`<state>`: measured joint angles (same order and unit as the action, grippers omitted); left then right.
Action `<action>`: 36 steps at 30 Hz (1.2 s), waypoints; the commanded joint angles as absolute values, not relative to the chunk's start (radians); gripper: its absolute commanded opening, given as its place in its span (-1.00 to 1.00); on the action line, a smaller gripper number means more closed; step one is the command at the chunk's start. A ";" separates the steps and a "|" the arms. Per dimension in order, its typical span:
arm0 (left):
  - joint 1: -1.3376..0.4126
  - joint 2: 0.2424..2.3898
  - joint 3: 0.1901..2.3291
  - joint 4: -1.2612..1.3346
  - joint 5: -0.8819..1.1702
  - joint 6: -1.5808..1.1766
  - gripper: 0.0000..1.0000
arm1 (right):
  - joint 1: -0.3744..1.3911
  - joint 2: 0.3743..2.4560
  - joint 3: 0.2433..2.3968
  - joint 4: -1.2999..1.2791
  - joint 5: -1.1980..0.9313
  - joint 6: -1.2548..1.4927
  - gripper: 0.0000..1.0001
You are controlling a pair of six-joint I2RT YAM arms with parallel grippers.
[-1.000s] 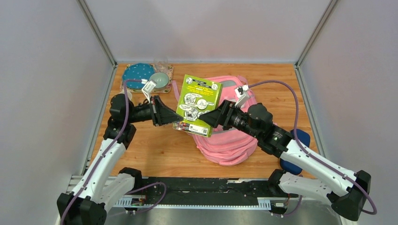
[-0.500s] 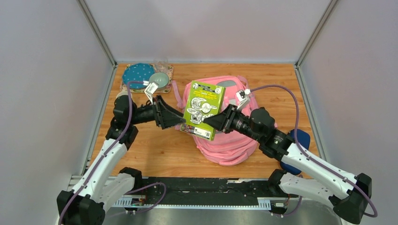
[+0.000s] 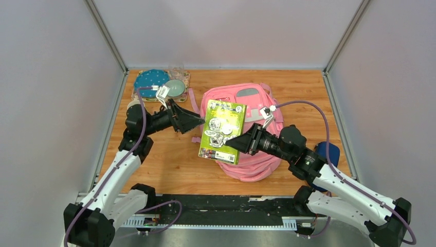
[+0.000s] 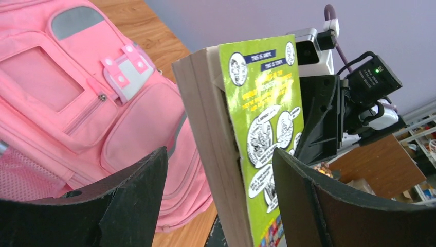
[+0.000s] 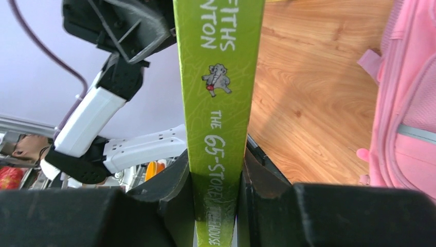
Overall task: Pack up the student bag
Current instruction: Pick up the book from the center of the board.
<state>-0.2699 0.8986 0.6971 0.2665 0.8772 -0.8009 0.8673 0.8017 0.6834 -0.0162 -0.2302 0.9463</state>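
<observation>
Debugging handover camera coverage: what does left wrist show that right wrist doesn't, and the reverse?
Only left wrist: the green book seen from its cartoon cover and page edges, the left gripper open with one finger on each side of it, and the student bag front pockets and zips.
Only right wrist: the book's lettered spine, with the right gripper shut on it.
Both: book, pink bag, wooden table, and the other gripper's body behind the book.
</observation>
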 commanded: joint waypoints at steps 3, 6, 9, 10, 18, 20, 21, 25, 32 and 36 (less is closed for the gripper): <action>-0.314 0.968 0.696 0.484 0.882 -0.886 0.63 | 0.873 0.761 0.696 0.215 -0.322 0.986 -1.00; -0.325 0.991 0.664 0.593 0.905 -0.945 0.63 | 0.871 0.758 0.690 0.247 -0.356 0.996 -1.00; -0.331 1.006 0.635 0.707 0.936 -1.005 0.64 | 0.871 0.753 0.686 0.264 -0.376 0.993 -1.00; -0.334 1.014 0.632 0.733 0.948 -1.021 0.64 | 0.871 0.752 0.686 0.270 -0.382 0.991 -1.00; -0.345 1.049 0.612 0.931 1.054 -1.147 0.59 | 0.871 0.761 0.699 0.279 -0.439 0.959 -1.00; -0.345 1.048 0.604 0.960 1.068 -1.167 0.55 | 0.871 0.762 0.703 0.278 -0.445 0.953 -1.00; -0.347 1.048 0.597 0.974 1.074 -1.178 0.54 | 0.871 0.765 0.706 0.279 -0.460 0.947 -1.00; -0.353 1.087 0.592 1.095 1.127 -1.270 -0.03 | 0.871 0.787 0.722 0.269 -0.502 0.922 -1.00; -0.357 1.158 0.591 1.350 1.155 -1.471 -1.00 | 0.870 0.798 0.814 0.025 -0.421 0.806 -0.96; -0.356 1.146 0.558 1.255 1.117 -1.408 -1.00 | 0.871 0.758 0.839 -0.231 -0.082 0.818 -0.22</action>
